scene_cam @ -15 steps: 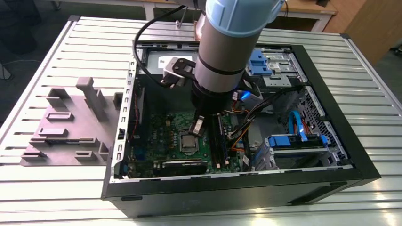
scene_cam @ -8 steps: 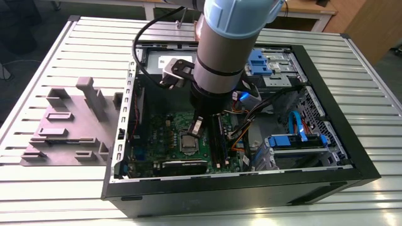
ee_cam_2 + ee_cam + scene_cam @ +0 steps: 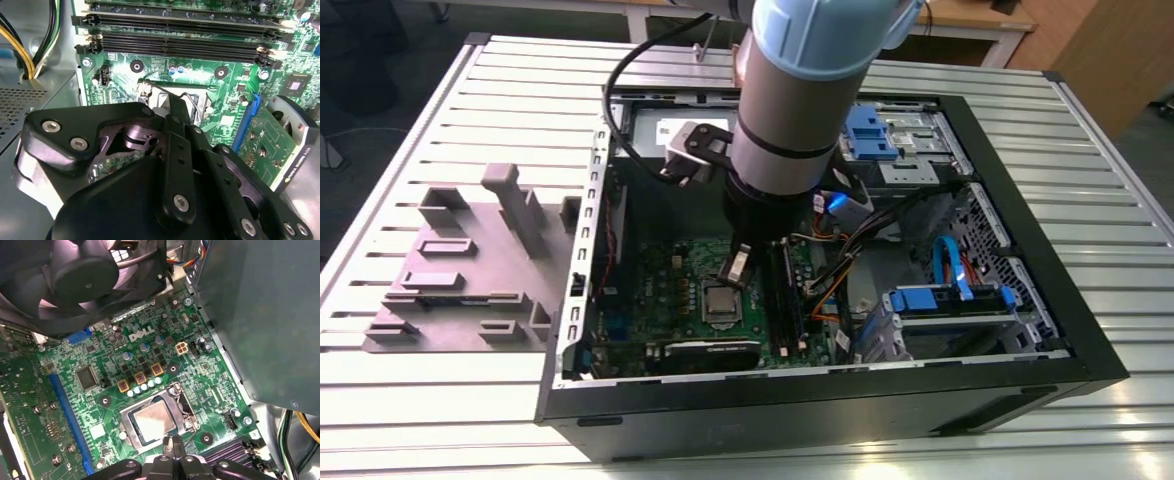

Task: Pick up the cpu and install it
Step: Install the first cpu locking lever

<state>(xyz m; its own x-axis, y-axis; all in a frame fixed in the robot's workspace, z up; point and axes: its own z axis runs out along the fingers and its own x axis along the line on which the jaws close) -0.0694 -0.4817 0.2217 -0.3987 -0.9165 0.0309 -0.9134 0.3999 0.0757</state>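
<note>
Hand point(image 3: 172, 452) of the arm hangs inside the open computer case point(image 3: 1041, 330), its fingertips point(image 3: 176, 444) pressed together and holding nothing, just beside the cpu point(image 3: 152, 419). The silvery chip lies flat in the socket point(image 3: 155, 421) on the green motherboard point(image 3: 150, 365), directly below the fingertips. A grey tray point(image 3: 460, 275) sits on the slatted surface point(image 3: 440, 400), at the exterior view's left.

The arm point(image 3: 787, 90) is a silvery-grey tube with a pale blue joint cap and a black cable (looping off its side). Its gripper point(image 3: 175, 150) is matte black, studded with silver screw heads.
</note>
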